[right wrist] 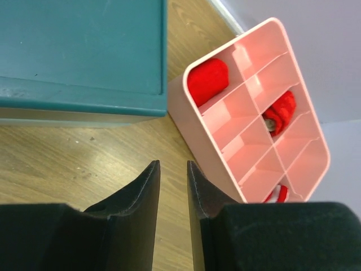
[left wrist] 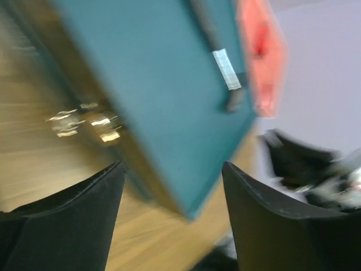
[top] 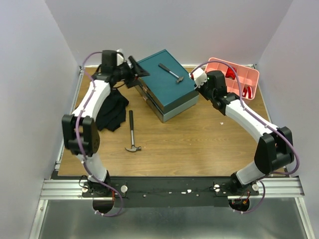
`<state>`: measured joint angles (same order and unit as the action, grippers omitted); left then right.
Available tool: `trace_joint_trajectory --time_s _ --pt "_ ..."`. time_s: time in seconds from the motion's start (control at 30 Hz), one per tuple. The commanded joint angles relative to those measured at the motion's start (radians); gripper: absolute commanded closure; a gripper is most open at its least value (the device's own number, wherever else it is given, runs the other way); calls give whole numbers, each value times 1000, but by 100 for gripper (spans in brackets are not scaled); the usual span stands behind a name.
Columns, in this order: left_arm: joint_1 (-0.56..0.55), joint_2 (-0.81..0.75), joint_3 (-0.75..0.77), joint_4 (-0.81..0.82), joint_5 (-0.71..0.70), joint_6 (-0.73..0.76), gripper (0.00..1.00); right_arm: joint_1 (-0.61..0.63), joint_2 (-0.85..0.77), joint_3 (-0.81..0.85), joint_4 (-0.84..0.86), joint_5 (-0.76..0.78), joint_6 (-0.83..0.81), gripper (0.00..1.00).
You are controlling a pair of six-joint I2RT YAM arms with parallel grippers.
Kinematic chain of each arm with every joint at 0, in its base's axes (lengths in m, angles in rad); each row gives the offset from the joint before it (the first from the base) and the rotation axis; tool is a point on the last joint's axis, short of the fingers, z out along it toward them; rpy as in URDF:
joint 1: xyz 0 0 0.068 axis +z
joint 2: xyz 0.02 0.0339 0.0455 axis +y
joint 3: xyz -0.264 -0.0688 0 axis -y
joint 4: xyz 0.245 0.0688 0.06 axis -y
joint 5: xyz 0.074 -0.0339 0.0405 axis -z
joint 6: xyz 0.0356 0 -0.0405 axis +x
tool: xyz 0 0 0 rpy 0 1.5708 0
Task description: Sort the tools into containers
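The teal drawer box (top: 167, 89) stands at the back middle of the table, and a dark-handled hammer (top: 171, 72) lies on its lid. A second hammer (top: 131, 132) rests on the wood in front of the box's left end. My left gripper (top: 136, 67) hovers at the box's back-left corner. In the blurred left wrist view it (left wrist: 172, 165) is wide open and empty, above the box (left wrist: 169, 84) and the lid hammer (left wrist: 224, 65). My right gripper (right wrist: 172, 162) is at the box's right end (right wrist: 84, 51), jaws a narrow gap apart over bare wood, holding nothing.
A pink compartment tray (top: 235, 78) with red items stands right of the box, close to my right wrist. A black cloth (top: 112, 112) lies at the left, beside my left arm. Walls close in the table on three sides.
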<state>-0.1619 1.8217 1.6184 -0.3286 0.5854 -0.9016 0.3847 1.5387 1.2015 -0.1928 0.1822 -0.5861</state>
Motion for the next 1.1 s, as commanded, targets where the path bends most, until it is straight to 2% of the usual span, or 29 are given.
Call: trace_joint_trajectory --time_s 0.0,0.07,0.13,0.27,0.43,0.77,0.93,1.07 --pt "-8 -117 -106 -421 -279 532 27 2 67 23 9 -50 55 66" --pt "-10 -131 -199 -507 -416 561 36 2 86 43 0 -61 68 66" --pt "-11 -165 -279 -512 -516 561 40 3 109 70 -7 -73 81 66" --pt "-34 -167 -394 -524 -578 607 44 3 126 87 -2 -75 91 65" --pt "-67 -116 -397 -543 -630 607 42 3 89 26 13 -76 88 63" --pt "-113 36 -379 -495 -627 595 43 3 -20 -106 33 -95 85 62" --pt "-122 103 -318 -487 -596 601 44 2 -51 -157 35 -98 80 62" --pt "-126 76 -275 -509 -520 603 53 3 -60 -174 33 -104 80 62"
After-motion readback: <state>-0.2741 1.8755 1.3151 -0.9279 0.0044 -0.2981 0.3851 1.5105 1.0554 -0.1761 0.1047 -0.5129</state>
